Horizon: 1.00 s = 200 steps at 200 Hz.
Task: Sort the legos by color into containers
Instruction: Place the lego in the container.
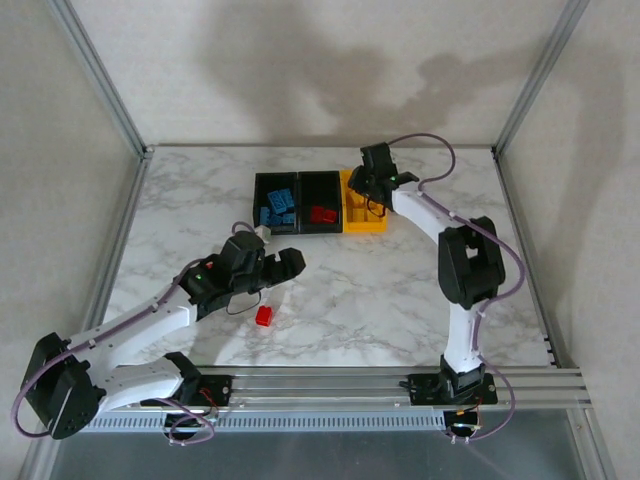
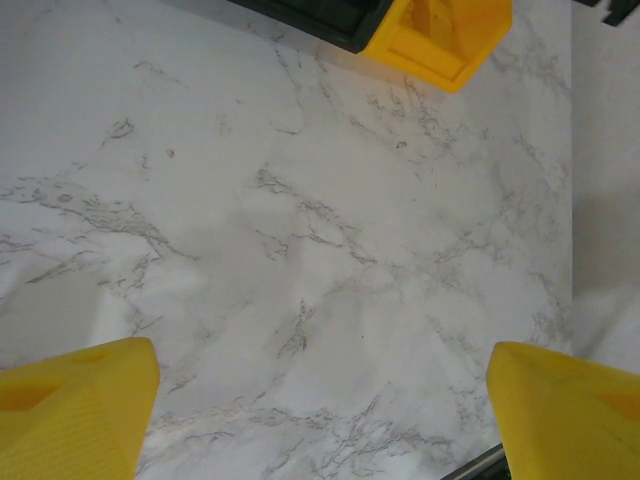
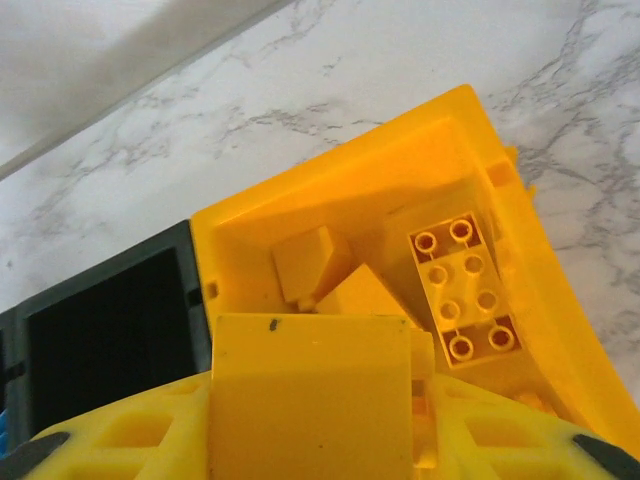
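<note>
White marble-patterned table (image 1: 380,290), metal frame posts (image 1: 104,80)

Three bins stand touching in a row at the far middle of the marble table (image 1: 400,290): a black bin (image 1: 257,205) holding blue legos (image 1: 278,208), a second black bin (image 1: 320,177) with red legos (image 1: 322,214), then a yellow bin (image 1: 365,229). The right gripper (image 1: 372,188) hangs over the yellow bin. The left gripper (image 1: 274,266) hovers spread above bare marble, with a lone red lego (image 1: 264,316) on the table beside its arm.
</note>
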Each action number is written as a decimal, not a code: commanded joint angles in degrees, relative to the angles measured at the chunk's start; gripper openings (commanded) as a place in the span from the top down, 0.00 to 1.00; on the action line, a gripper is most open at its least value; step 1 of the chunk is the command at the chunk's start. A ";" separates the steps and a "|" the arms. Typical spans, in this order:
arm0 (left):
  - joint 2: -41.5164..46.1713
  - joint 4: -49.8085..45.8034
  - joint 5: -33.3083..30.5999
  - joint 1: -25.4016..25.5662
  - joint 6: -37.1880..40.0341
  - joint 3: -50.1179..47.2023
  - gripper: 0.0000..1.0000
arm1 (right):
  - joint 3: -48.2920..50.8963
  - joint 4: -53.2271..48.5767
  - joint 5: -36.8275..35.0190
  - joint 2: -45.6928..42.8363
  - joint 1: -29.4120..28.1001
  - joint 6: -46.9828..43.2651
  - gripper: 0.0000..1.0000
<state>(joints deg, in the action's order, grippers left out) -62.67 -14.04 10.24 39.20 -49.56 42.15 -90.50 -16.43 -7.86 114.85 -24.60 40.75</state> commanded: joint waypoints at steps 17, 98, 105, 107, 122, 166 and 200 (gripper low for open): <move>-0.08 -0.45 -2.04 0.71 -0.30 1.62 0.15 | -4.76 -2.30 1.75 4.93 0.91 2.25 0.56; 0.27 -0.92 -2.33 0.75 -0.27 1.27 0.15 | -7.32 -3.60 0.73 8.27 1.45 3.85 0.48; 0.32 -0.96 -2.33 0.71 -0.29 1.27 0.15 | -7.41 -3.69 0.74 8.24 1.46 3.92 0.47; 0.35 -1.00 -2.33 0.70 -0.32 1.27 0.15 | -7.41 -3.70 0.69 8.28 1.41 3.95 0.46; 0.53 -1.16 -2.41 0.70 -0.30 1.27 0.15 | -7.24 -3.79 0.52 7.94 1.48 4.17 0.43; 0.44 -1.43 -2.51 0.70 -0.32 1.74 0.15 | -7.03 -3.53 0.41 5.15 1.48 3.82 0.41; 1.38 -3.38 -4.53 0.72 -0.36 2.66 0.15 | -2.08 -1.17 1.33 -1.67 1.34 3.28 0.41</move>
<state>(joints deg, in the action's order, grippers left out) -62.67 -14.85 8.67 39.35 -49.56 42.57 -95.50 -18.90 -6.76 120.44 -23.51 44.34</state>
